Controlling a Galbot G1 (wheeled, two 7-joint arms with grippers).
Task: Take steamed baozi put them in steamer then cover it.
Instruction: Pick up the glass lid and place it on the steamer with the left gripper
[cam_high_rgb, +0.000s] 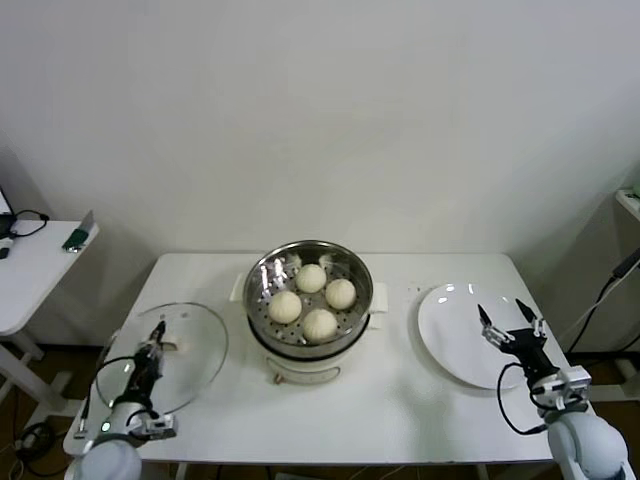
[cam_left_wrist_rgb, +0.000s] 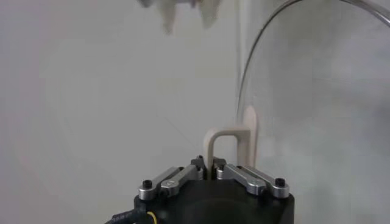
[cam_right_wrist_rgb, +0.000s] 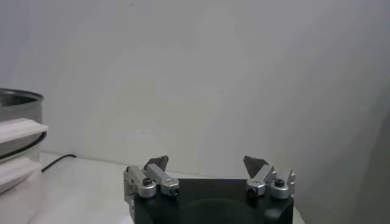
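At eight o'clock of the steamer (cam_high_rgb: 308, 300), the left pincer (cam_high_rgb: 157, 340) is clamping the lid handle (cam_left_wrist_rgb: 226, 146). The right pincer (cam_high_rgb: 510, 325) is idling wide open and empty over the plate (cam_high_rgb: 450, 345). Gripped at its thin handle, the glass lid (cam_high_rgb: 190, 345) risks swinging or slipping during lifting.

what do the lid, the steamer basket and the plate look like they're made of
Lid: apparently clear glass, since the table shows through it; its handle looks like cream plastic.
Steamer: shiny, mirror-like metal with a perforated floor, probably stainless steel.
Plate: glossy white with bright highlights, possibly glazed ceramic or melamine.
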